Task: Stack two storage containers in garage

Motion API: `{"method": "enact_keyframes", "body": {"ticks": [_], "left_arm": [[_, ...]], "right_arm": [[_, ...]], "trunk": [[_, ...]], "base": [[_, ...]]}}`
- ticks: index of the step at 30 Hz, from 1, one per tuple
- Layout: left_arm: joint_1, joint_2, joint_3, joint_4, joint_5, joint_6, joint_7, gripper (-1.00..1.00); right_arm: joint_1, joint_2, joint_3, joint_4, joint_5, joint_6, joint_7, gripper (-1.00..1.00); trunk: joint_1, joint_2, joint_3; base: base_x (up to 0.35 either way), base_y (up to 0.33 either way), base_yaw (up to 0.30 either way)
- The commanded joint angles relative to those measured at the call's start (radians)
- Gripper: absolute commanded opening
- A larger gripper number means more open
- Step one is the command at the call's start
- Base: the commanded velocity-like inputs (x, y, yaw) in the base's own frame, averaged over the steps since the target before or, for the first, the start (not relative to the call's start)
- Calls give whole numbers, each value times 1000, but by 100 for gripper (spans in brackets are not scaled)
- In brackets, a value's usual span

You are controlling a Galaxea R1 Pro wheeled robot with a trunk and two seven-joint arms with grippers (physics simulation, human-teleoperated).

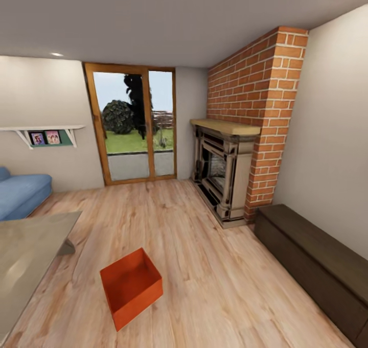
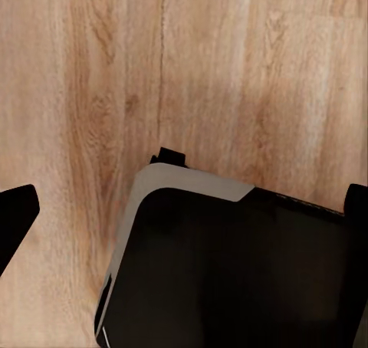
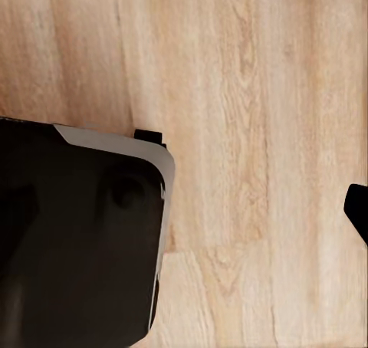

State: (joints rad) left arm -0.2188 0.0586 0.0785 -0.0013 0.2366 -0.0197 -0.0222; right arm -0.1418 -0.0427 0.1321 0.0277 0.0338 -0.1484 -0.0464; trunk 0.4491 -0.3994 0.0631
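Currently one storage container [image 1: 131,286] sits on the light wood-plank floor [image 1: 204,266] of the living room, in the near foreground of the head view. It is an orange-red, open-topped rectangular bin with plain straight walls and a flat bottom, standing upright and turned at an angle to the planks. A smooth grey counter [image 1: 25,256] lies just to its left, not touching it. Beyond, a blue sofa [image 1: 20,194] stands by the cream wall, wood-framed glass doors [image 1: 135,128] face a lawn, and a brick column [image 1: 255,108] rises over a stone fireplace [image 1: 222,177]. A dark low cabinet [image 1: 317,266] runs along the right wall.

Both wrist views look down on wood planks and the robot's dark, rounded base [image 2: 230,271]. The left hand [image 2: 184,225] and the right hand show dark fingertips [image 2: 15,210] spread wide, holding nothing.
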Motion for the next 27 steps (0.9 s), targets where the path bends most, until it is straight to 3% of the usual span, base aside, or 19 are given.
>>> {"method": "enact_keyframes", "body": {"ticks": [1, 27], "left_arm": [[-1, -1, 7, 1, 1, -3, -2, 100], [-1, -2, 7, 1, 1, -5, -1, 100]], "right_arm": [[-1, 0, 6, 3, 3, -4, -4, 100], [-1, -3, 6, 3, 3, -4, -5, 100]], "trunk": [[1, -1, 0], [1, -1, 0]], "base": [[299, -162, 271], [298, -149, 270]]}}
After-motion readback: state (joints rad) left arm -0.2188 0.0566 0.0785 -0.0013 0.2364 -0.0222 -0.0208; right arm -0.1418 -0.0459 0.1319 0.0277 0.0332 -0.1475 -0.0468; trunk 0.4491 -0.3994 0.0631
